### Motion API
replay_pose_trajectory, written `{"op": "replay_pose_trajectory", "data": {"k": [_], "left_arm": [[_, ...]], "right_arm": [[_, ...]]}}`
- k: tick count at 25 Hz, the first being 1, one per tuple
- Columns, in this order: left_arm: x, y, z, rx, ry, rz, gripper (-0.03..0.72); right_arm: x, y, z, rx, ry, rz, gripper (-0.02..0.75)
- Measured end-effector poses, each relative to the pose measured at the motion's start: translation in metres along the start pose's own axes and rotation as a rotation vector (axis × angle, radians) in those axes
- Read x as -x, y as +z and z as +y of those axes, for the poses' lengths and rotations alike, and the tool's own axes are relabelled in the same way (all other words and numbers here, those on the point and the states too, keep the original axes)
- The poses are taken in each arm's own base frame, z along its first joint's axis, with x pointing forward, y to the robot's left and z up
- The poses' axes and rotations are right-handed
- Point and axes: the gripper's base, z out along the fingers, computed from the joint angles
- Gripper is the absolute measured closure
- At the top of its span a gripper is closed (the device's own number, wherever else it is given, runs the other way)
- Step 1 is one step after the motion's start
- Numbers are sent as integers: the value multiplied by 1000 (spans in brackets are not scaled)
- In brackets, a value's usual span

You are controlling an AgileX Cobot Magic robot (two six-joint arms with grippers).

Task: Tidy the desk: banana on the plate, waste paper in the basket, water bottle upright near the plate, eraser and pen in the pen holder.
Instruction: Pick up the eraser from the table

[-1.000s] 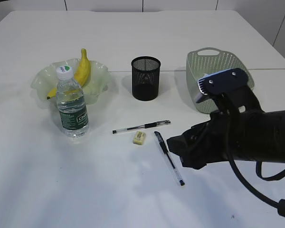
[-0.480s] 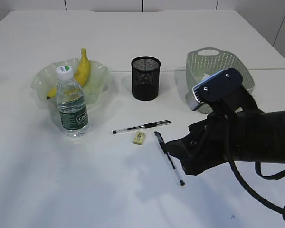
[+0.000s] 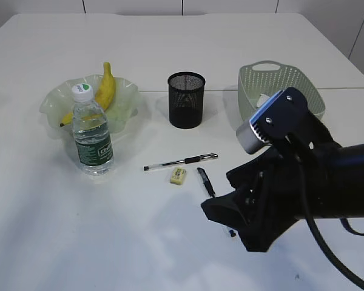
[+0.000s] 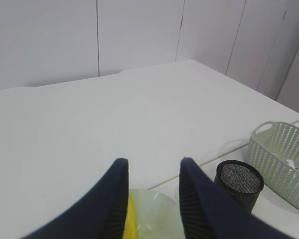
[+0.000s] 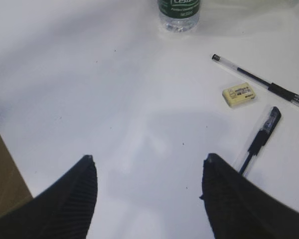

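Nearest me the right pincer [image 5: 147, 172] hangs with its jaws wide apart and empty over the worktop [image 3: 109, 242], so I'd drop it square across the closer pen [image 5: 259, 139], clear of the eraser [image 3: 178, 176] and the second pen [image 3: 181, 162] beyond. Farther back the water bottle [image 3: 92, 131] stands upright touching the plate [image 3: 128, 92], which holds the banana [image 3: 105, 91]. The pen holder [image 3: 186, 100] looks empty, white paper [image 3: 264, 97] shows in the basket [image 3: 279, 77], and the left pincer [image 4: 152, 186] sits part-open, holding nothing, short of the plate.

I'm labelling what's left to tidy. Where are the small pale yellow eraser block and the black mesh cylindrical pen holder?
Small pale yellow eraser block [image 3: 178, 176]: exterior view, middle of its top face.
Black mesh cylindrical pen holder [image 3: 186, 109]: exterior view, front of its wall.
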Motion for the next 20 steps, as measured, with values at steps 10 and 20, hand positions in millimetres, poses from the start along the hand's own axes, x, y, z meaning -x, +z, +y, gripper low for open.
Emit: {"op": "replay_pose_trajectory", "data": {"k": [10,20], "left_arm": [[0,0,-1,-7,-20,-1,452],[1,0,-7,-79,-56,-5,452]], "right_arm": [[-11,-25,3,-27,-83,233,244],[35,-56,-5,-120,95,409,244]]}}
